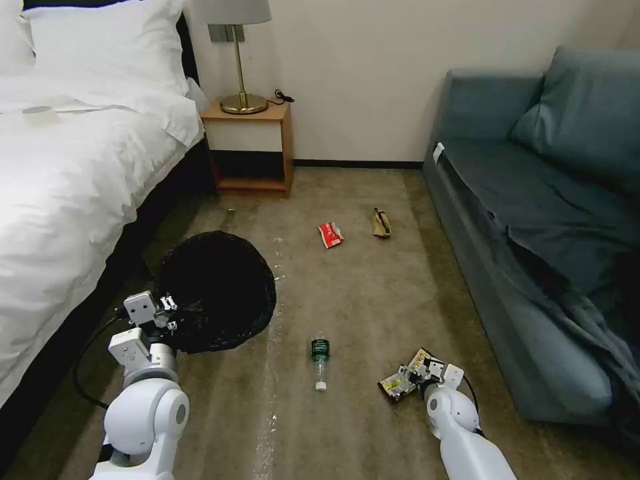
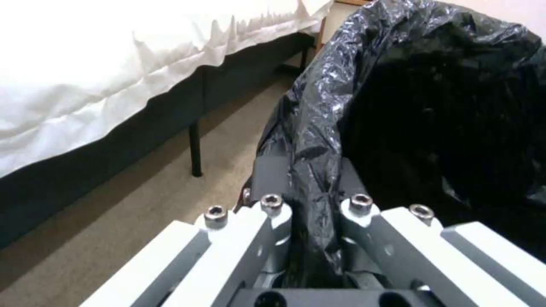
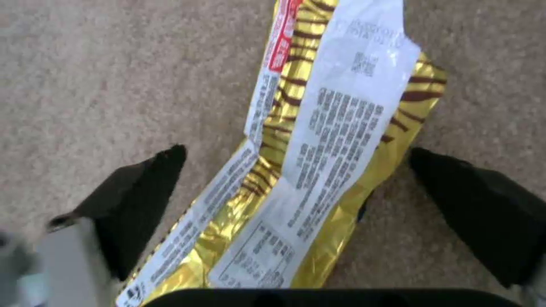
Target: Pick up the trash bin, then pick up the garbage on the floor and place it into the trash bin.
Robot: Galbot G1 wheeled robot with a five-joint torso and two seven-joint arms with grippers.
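The trash bin (image 1: pixel 220 287), lined with a crinkled black bag, is by the bed at the left, its mouth facing up towards me. My left gripper (image 1: pixel 163 313) is shut on its near rim; in the left wrist view the fingers (image 2: pixel 272 170) pinch the bag's folded edge (image 2: pixel 318 128). The garbage lies on the carpet: a clear bottle with a green label (image 1: pixel 321 360), a red packet (image 1: pixel 331 234), a brown paper wrapper (image 1: pixel 381 223) and a yellow snack wrapper (image 1: pixel 400 383). My right gripper (image 1: pixel 417 375) is open just over the yellow wrapper (image 3: pixel 318 140), one black finger (image 3: pixel 142 192) on each side.
A white bed (image 1: pixel 67 167) runs along the left, its dark frame and leg (image 2: pixel 195 149) close to the bin. A wooden nightstand (image 1: pixel 257 143) with a brass lamp stands at the back. A blue-grey sofa (image 1: pixel 533 220) lines the right. Open carpet lies between them.
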